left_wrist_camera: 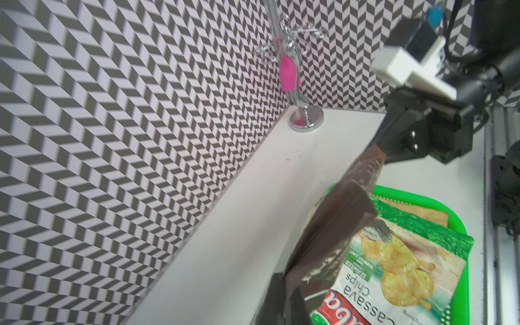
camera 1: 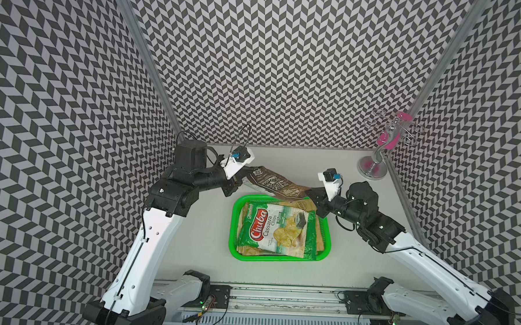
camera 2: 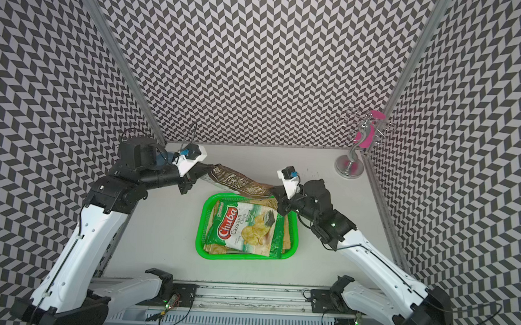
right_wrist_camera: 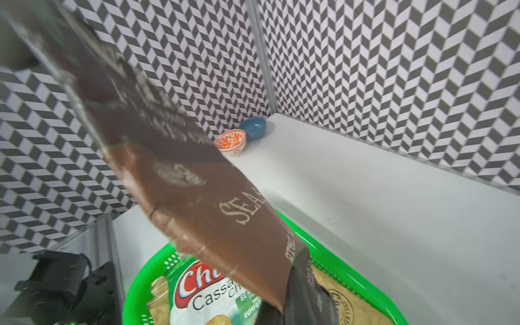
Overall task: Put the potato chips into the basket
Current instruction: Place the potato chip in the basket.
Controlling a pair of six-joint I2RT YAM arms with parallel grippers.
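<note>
A brown potato chips bag (camera 1: pixel 276 182) (camera 2: pixel 237 180) hangs stretched between my two grippers, just above the far edge of the green basket (camera 1: pixel 233 228) (camera 2: pixel 200 227). My left gripper (camera 1: pixel 243 177) (left_wrist_camera: pixel 284 298) is shut on the bag's left end. At the bag's right end my right gripper (camera 1: pixel 311 191) (right_wrist_camera: pixel 298 295) is shut on it. Inside the basket a green-white Chuba bag (camera 1: pixel 277 230) (left_wrist_camera: pixel 394 267) lies on top of tan kraft bags (camera 1: pixel 304 205) (right_wrist_camera: pixel 351 304).
A chrome stand with pink pieces (camera 1: pixel 373 168) (left_wrist_camera: pixel 306 121) is in the back right corner. An orange-white bowl (right_wrist_camera: pixel 231 142) and a blue bowl (right_wrist_camera: pixel 253 128) sit in the back left corner. Patterned walls close off the table on three sides.
</note>
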